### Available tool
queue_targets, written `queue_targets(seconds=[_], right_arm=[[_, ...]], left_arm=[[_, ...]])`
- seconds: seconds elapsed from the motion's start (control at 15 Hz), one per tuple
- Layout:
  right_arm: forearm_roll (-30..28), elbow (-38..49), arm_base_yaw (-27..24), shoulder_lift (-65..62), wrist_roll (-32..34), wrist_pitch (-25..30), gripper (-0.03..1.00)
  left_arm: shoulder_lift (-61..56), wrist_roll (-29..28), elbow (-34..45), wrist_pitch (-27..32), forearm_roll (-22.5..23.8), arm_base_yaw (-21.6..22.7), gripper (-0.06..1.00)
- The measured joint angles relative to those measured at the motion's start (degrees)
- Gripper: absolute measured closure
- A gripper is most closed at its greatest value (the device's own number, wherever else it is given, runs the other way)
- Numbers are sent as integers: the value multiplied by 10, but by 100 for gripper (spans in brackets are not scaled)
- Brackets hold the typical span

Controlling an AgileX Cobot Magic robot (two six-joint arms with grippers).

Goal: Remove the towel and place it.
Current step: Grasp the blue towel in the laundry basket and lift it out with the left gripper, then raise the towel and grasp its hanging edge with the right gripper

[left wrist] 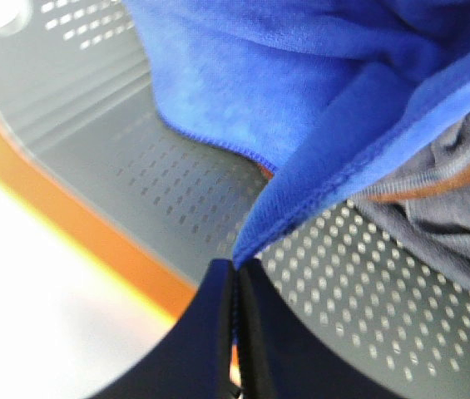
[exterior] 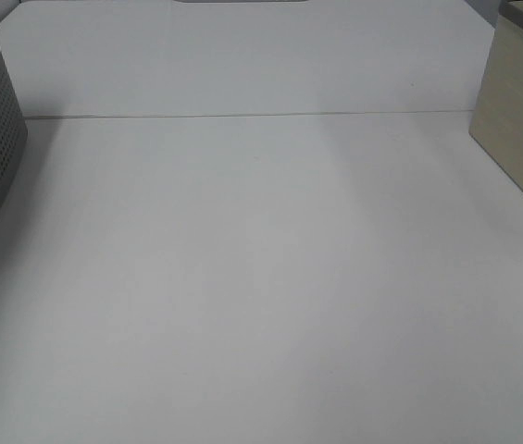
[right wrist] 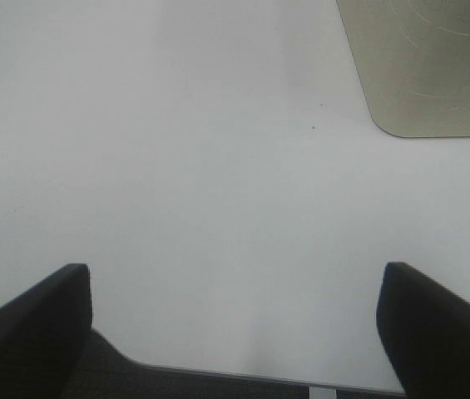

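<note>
Left gripper [left wrist: 235, 270] is clenched on the stitched hem of the royal-blue microfibre towel [left wrist: 284, 75]; a fold of it runs up from the closed jaws. The towel lies inside the dark grey perforated plastic basket [left wrist: 359, 307], partly over a crumpled grey cloth [left wrist: 459, 208]. Right gripper [right wrist: 235, 278] is spread wide, holding nothing, above the white table [exterior: 261, 277] near the beige box [exterior: 520, 120]. Step judged: grasp made, lift-out under way. Next move calls for continuing the pull up clear of the basket rim without dragging the grey cloth along, then a carry to the table.
</note>
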Motion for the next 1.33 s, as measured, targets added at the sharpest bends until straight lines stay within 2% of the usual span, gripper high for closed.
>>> queue_targets(seconds=[0.33, 0.6, 0.73, 1.13, 1.33], right_arm=[[0, 0, 0, 0, 0, 0, 7], [0, 0, 0, 0, 0, 0, 7], [0, 0, 0, 0, 0, 0, 7], [-3, 0, 0, 0, -1, 0, 7], [2, 0, 0, 0, -2, -1, 7]], left_arm=[[-108, -2, 0, 26, -19, -2, 94], [-179, -12, 0, 29, -73, -5, 94], [-209, -12, 0, 13, -83, -6, 94], [-303, -12, -2, -84, -84, -13, 94], [-334, -12, -2, -180, -84, -73, 94]])
